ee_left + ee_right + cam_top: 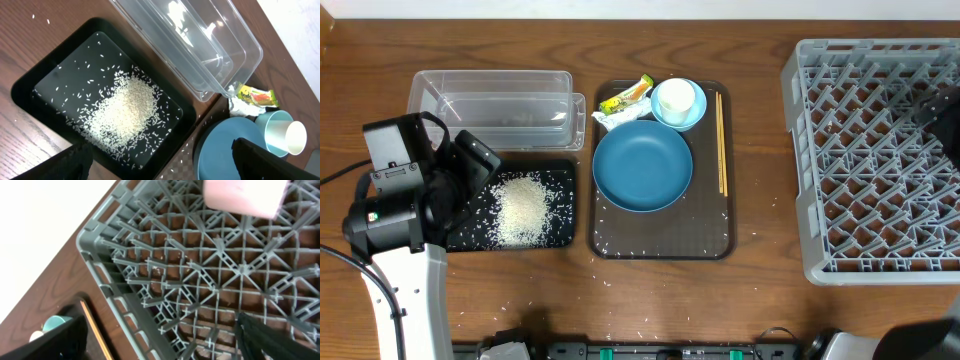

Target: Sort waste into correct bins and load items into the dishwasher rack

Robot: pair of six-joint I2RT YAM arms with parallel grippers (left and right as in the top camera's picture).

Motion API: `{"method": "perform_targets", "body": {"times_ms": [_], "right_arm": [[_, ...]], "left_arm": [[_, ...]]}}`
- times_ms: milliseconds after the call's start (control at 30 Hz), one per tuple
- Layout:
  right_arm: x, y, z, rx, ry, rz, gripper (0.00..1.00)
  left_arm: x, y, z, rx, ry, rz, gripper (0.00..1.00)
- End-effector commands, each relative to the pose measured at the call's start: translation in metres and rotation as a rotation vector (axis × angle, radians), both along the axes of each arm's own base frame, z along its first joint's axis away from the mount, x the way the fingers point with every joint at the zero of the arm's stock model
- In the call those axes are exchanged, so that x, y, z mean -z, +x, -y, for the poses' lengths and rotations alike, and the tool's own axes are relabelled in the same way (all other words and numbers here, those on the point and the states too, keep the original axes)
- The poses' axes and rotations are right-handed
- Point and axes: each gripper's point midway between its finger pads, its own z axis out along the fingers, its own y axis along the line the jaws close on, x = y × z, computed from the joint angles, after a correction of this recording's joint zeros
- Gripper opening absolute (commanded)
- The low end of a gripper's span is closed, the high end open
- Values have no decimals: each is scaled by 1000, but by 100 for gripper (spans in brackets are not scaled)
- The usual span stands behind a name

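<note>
White rice [523, 207] [125, 112] lies heaped in the black tray [560, 172] [30, 85], with the clear tub [490, 105] [200, 45] behind it. My left gripper [480, 165] [165, 167] hangs open over the tray's left edge, holding nothing. On the brown serving tray [710, 240] sit the dark blue dish [642, 165] [225, 150], the light blue bowl [695, 115] [270, 131] with the cup [677, 99] [296, 137] in it, the yellow-green wrapper [626, 96] [255, 95], a paper scrap [610, 119] [240, 106] and the chopsticks [722, 140] [97, 330]. My right gripper [938, 112] [160, 347] is open over the grey rack [870, 160] [200, 270].
Stray rice grains dot the serving tray and the wooden table [760, 60] around it. A blurred pale pink shape [245, 195] shows at the top edge of the right wrist view, over the rack; I cannot tell what it is.
</note>
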Motion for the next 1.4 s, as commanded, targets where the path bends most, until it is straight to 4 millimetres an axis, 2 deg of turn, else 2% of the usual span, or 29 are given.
{"method": "perform_targets", "body": {"times_ms": [0, 167, 367, 567, 700, 767, 833, 867, 1033, 1167, 1367], "right_arm": [[3, 21, -6, -143, 16, -18, 86], [9, 42, 4, -174, 46, -76, 71], [8, 50, 36, -95, -8, -58, 69], [-2, 38, 75, -86, -25, 18, 69], [-18, 31, 86, -217, -5, 171, 65], [-21, 25, 97, -216, 9, 211, 58], [-17, 19, 111, -197, 19, 224, 46], [-13, 17, 116, -201, 22, 228, 44], [15, 24, 127, -223, 98, 245, 47], [46, 31, 134, -225, 148, 229, 49], [69, 36, 142, -240, 153, 219, 51]], "left_arm": [[-6, 1, -3, -11, 9, 11, 92], [-6, 1, -3, -11, 9, 11, 91], [-6, 1, -3, -11, 9, 11, 91], [-6, 1, -3, -11, 9, 11, 91], [-6, 1, -3, -11, 9, 11, 91], [-6, 1, -3, -11, 9, 11, 91], [-6, 1, -3, -11, 9, 11, 92], [-6, 1, -3, -11, 9, 11, 92], [-6, 1, -3, -11, 9, 11, 91], [-6, 1, -3, -11, 9, 11, 92], [-6, 1, -3, -11, 9, 11, 91]]}}
